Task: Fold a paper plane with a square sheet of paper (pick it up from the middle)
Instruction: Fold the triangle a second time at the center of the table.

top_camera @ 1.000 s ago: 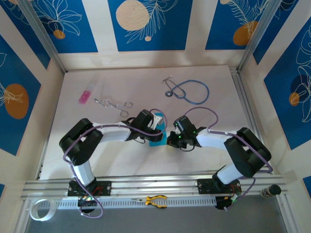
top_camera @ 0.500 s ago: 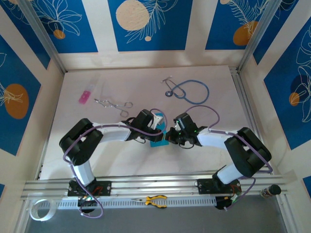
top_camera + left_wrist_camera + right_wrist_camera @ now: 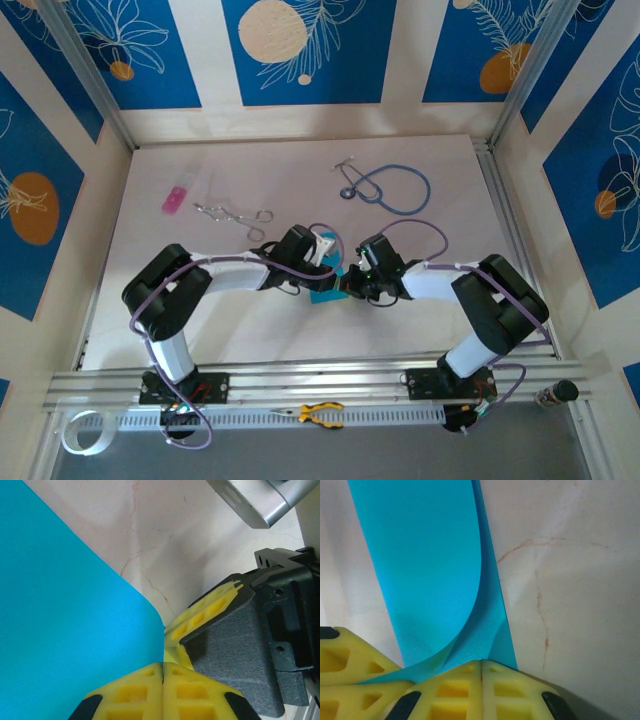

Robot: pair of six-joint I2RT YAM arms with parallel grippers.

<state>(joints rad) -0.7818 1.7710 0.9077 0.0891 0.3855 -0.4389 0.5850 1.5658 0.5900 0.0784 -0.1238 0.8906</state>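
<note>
The square sheet of paper (image 3: pixel 326 290) is cyan-blue, folded small, and lies at the middle of the table between the two arms. In the left wrist view the paper (image 3: pixel 65 620) covers the left side, and its curved edge runs into the seam of my left gripper (image 3: pixel 162 672), which is shut on it. In the right wrist view a flap of the paper (image 3: pixel 430 570) curls up over a flat layer. My right gripper (image 3: pixel 481 669) is shut, its tips against the paper's near end. The two grippers almost touch: left gripper (image 3: pixel 335 276), right gripper (image 3: pixel 351 285).
A blue-tubed stethoscope (image 3: pixel 395 188) lies at the back right. A small pink rectangle (image 3: pixel 175 199) and metal tongs (image 3: pixel 235 213) lie at the back left. Yellow-handled pliers (image 3: pixel 320 412) and a tape roll (image 3: pixel 80 432) rest by the front rail.
The right gripper has barely moved, still beside the paper and the left gripper. The left arm has stayed where it was.
</note>
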